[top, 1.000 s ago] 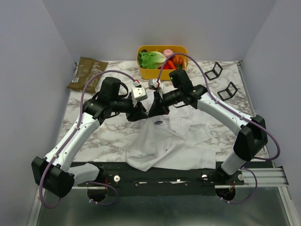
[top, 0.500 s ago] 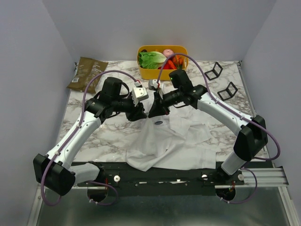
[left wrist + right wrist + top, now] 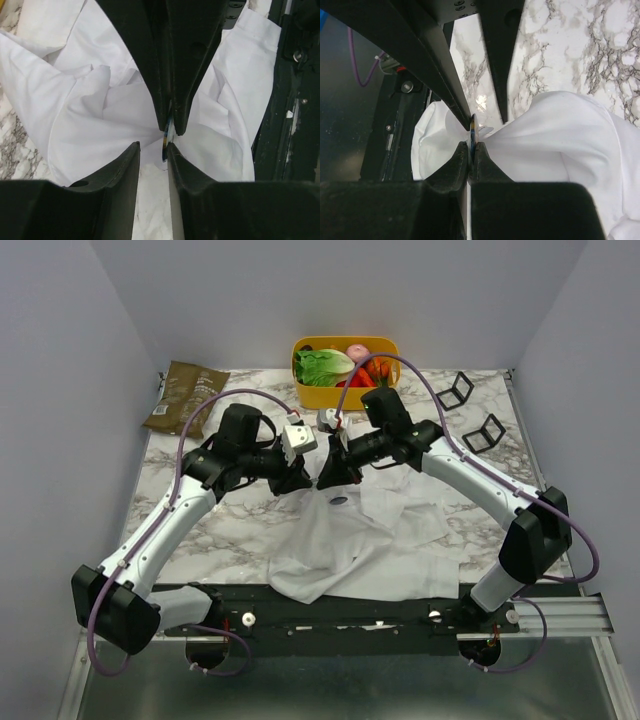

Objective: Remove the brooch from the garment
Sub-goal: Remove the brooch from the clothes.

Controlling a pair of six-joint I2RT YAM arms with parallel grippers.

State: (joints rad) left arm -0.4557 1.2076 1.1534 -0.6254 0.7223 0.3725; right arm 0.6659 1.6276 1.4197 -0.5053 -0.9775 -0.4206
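My right gripper (image 3: pixel 470 148) is pinched tight on the brooch (image 3: pixel 473 126). I see it edge-on, as a thin disc with a blue and yellow rim. My left gripper (image 3: pixel 154 148) meets it nose to nose. Its fingers (image 3: pixel 502 75) are slightly apart and grip nothing. The brooch sits close beside one of them; I cannot tell whether they touch.

The two grippers meet over the middle of the marble worktop (image 3: pixel 230 530), a little toward the far edge. The white shirt (image 3: pixel 380 550) spreads from there down to the near edge, right of centre. Its thin cloth is drawn into a peak that runs right up to the brooch, so I judge the pin is not yet free.

That is where the trouble lies:
- **No anchor:** Nothing holds the cloth down, so if I pull with the right alone, the whole shirt may come along or the thin weave may tear at the pin.
- **Weak grip:** I hold only the brooch's narrow edge, so a sideways tug could twist it out of my pads.
- **Poor aim:** If my left closes badly, it could catch the brooch or my other fingers instead of the fabric.
- **Clasp unknown:** It is hidden from me, so I cannot say whether it is open.
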